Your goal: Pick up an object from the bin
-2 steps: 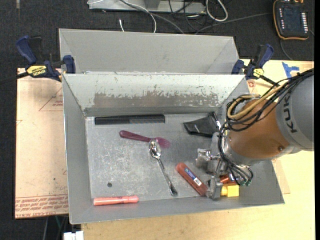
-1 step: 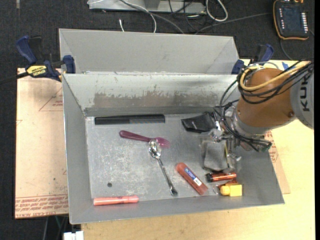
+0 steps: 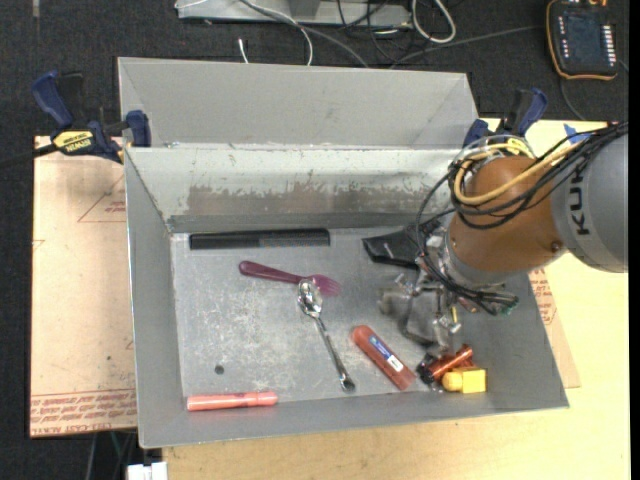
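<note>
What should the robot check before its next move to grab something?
1. Gripper inside the bin, at its right side: ok.
2. Something near to grab: ok, a small yellow and orange thing lies beside it, by the front right corner.
3. Red marker lies free, nothing on it: ok.
4. Spoon and fork apart: not ok, the metal spoon touches the purple fork at its bowl.
5. Gripper carries nothing: cannot tell.

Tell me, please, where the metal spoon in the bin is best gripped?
Probably the thin handle of the metal spoon, about mid-length, coming from straight above and closing across it. It lies flat; its bowl lies against the purple fork, while the handle has bare floor on both sides.
</note>
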`<state>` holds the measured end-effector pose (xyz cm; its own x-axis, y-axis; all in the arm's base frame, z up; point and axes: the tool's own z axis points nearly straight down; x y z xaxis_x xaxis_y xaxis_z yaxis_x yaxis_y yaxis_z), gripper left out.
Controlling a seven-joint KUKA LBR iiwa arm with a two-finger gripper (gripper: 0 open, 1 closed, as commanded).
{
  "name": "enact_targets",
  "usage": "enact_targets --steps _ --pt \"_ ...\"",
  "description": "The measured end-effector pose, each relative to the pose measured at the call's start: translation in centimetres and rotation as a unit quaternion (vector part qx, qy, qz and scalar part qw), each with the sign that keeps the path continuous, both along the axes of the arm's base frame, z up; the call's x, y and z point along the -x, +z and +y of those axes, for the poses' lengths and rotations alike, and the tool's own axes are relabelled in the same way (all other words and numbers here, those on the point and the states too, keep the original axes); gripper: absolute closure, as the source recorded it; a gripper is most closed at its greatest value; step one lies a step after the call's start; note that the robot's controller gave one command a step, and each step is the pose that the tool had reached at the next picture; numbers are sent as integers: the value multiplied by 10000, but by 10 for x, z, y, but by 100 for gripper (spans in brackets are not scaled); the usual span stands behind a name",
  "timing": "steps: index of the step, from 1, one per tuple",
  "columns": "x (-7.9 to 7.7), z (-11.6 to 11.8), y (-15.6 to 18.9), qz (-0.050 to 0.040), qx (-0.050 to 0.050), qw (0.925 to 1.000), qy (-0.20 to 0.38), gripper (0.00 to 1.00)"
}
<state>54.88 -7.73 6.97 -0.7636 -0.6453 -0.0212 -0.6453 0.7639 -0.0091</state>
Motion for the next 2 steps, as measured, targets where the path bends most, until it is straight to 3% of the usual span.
enact_targets --steps 1,2 --pt "-34 -41 1 -12 54 9825 1861 100" --pt "-34 -41 1 -13 53 9825 1861 100"
